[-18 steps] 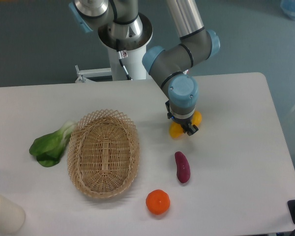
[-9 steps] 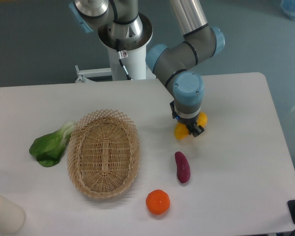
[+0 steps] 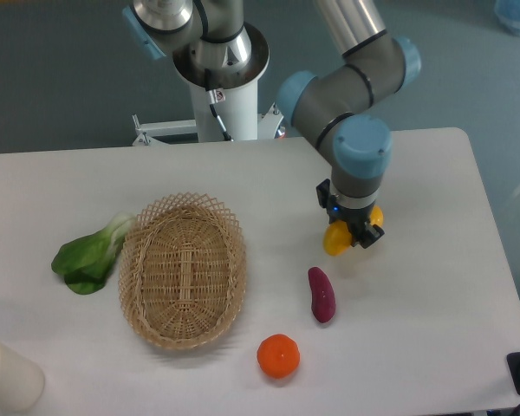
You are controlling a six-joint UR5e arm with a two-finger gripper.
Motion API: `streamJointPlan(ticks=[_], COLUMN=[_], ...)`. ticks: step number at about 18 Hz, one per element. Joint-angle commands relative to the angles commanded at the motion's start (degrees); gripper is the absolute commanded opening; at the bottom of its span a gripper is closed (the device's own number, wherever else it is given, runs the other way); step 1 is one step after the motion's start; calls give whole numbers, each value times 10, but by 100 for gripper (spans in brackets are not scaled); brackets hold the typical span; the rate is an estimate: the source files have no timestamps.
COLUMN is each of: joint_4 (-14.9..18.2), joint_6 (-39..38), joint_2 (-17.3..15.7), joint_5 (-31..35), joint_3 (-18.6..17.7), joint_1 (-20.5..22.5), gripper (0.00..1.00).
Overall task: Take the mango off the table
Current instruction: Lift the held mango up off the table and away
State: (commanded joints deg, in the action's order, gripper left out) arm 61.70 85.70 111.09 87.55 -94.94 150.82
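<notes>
Arm swung to the right of view across the desk (image 3: 433, 286); the tool (image 3: 354, 232), clamped on the mango (image 3: 336, 239), carried it along, ending nearer the desk's right edge and above the sweet potato (image 3: 321, 294).

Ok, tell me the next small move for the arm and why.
Probably a short move further right while rising. The tool seems shut on the mango, whose yellow shows on both sides of it, low over the table. Rising on the way would clear the purple sweet potato lying just below-left and confirm the grip holds. Whether the fruit is already off the surface I cannot tell from this view.
</notes>
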Motion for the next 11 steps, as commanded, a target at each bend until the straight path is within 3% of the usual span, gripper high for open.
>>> streamJointPlan(ticks=[7, 11], joint_4=[1, -1], joint_6=[-15, -16], joint_2=[40, 44], joint_5=[-1, 4], joint_3=[68, 78], joint_1=[6, 13], gripper=[42, 42])
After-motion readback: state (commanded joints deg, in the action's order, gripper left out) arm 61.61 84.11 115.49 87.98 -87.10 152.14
